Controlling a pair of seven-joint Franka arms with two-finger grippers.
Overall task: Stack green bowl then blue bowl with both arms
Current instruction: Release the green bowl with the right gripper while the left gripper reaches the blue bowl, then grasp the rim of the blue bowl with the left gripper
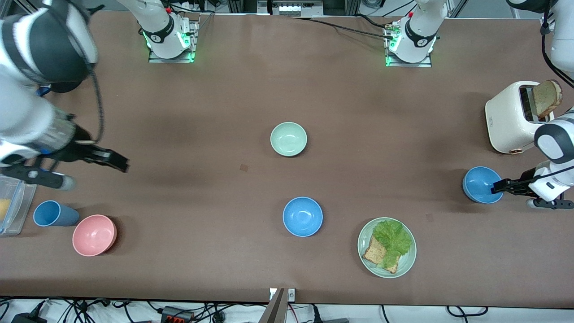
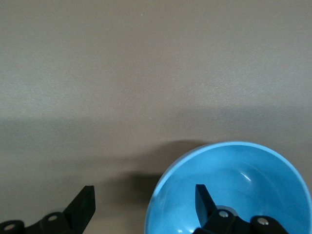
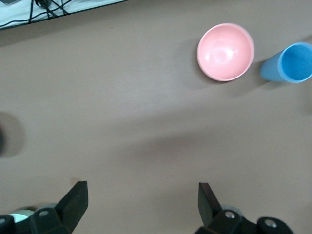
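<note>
The green bowl (image 1: pixel 289 139) sits upright in the middle of the table. One blue bowl (image 1: pixel 302 216) sits nearer to the front camera than it. A second blue bowl (image 1: pixel 482 184) sits at the left arm's end of the table. My left gripper (image 1: pixel 494 188) is open and astride that bowl's rim. In the left wrist view one finger is inside this blue bowl (image 2: pixel 234 185) and the other is outside it, with the left gripper (image 2: pixel 144 191) not closed on it. My right gripper (image 1: pixel 120 163) is open and empty over bare table at the right arm's end; it also shows in the right wrist view (image 3: pixel 140 189).
A white toaster (image 1: pixel 509 117) with a bread slice (image 1: pixel 547 97) stands beside the left arm. A pale-green plate (image 1: pixel 409 262) holds lettuce and bread. A pink bowl (image 1: pixel 94 234), a blue cup (image 1: pixel 54 214) and a clear container (image 1: pixel 12 207) stand at the right arm's end.
</note>
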